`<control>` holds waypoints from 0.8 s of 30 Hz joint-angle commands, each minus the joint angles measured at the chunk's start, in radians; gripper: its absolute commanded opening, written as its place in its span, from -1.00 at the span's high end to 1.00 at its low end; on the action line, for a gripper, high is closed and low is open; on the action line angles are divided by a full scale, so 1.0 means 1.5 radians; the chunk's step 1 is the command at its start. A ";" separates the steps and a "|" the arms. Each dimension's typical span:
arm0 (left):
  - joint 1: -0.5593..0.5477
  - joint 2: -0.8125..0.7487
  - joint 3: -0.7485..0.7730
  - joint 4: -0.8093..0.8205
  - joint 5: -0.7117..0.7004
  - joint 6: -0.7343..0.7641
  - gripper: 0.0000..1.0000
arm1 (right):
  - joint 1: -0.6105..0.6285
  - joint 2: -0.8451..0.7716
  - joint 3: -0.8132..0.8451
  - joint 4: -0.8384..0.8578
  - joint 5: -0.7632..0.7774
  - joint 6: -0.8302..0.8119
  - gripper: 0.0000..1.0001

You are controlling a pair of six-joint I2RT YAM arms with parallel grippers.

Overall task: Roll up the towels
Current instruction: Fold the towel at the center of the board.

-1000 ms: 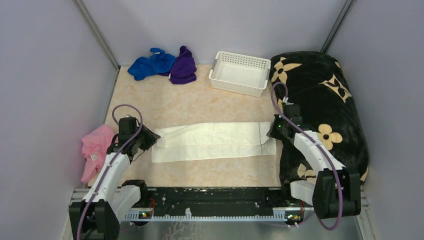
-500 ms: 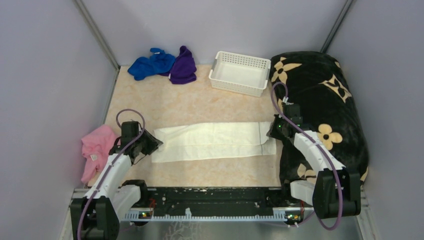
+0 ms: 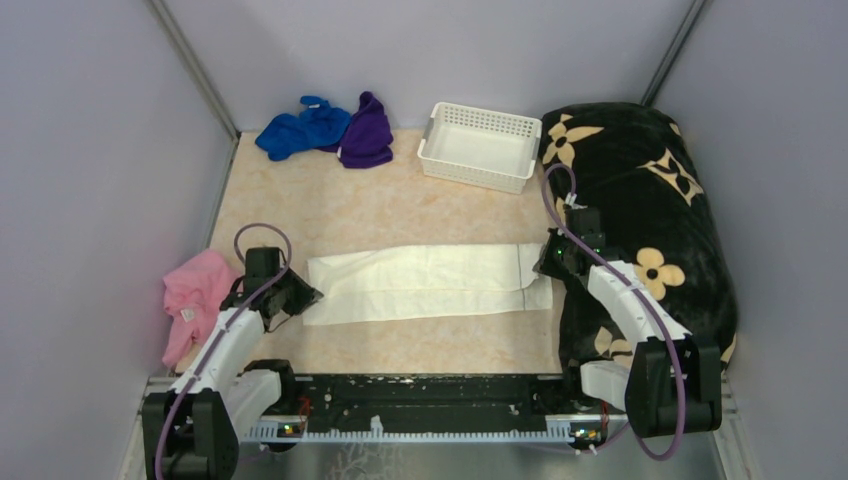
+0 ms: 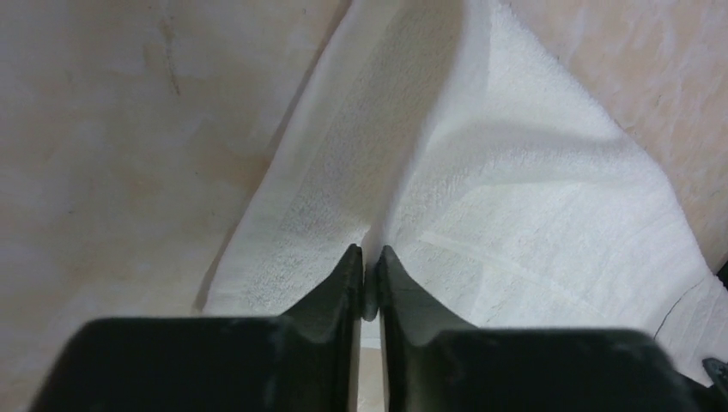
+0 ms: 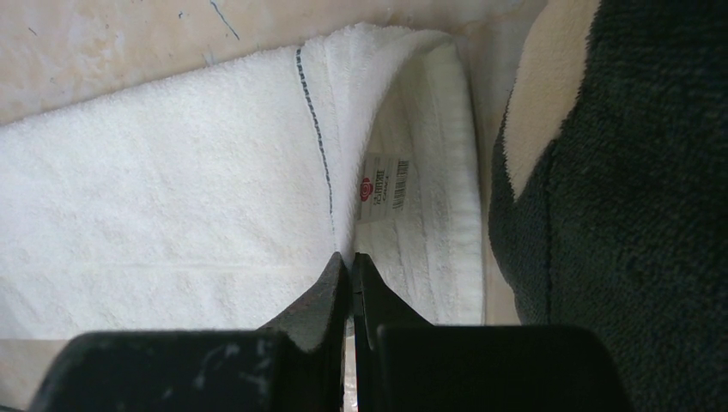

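Cream towel (image 3: 428, 283): being lain flat, centre of frame.
Left gripper (image 4: 367, 257): being clamped on the towel's left end.
Right gripper (image 5: 346, 262): being pinched on its right end.

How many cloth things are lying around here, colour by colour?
White towel: 1
Blue towel: 1
Purple towel: 1
Pink cloth: 1
Black flowered blanket: 1
Total: 5
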 commanded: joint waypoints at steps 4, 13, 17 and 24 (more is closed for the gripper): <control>0.001 0.004 0.049 0.032 -0.078 0.012 1.00 | 0.005 0.011 0.071 0.016 0.038 -0.002 1.00; 0.070 0.212 0.286 0.076 -0.077 0.081 1.00 | -0.041 0.106 0.209 0.024 0.070 -0.007 1.00; 0.111 0.307 0.375 0.101 -0.028 0.088 1.00 | -0.063 0.166 0.278 0.040 0.067 -0.007 1.00; 0.123 0.461 0.532 0.095 0.049 0.115 1.00 | -0.071 0.273 0.394 0.047 0.055 -0.006 1.00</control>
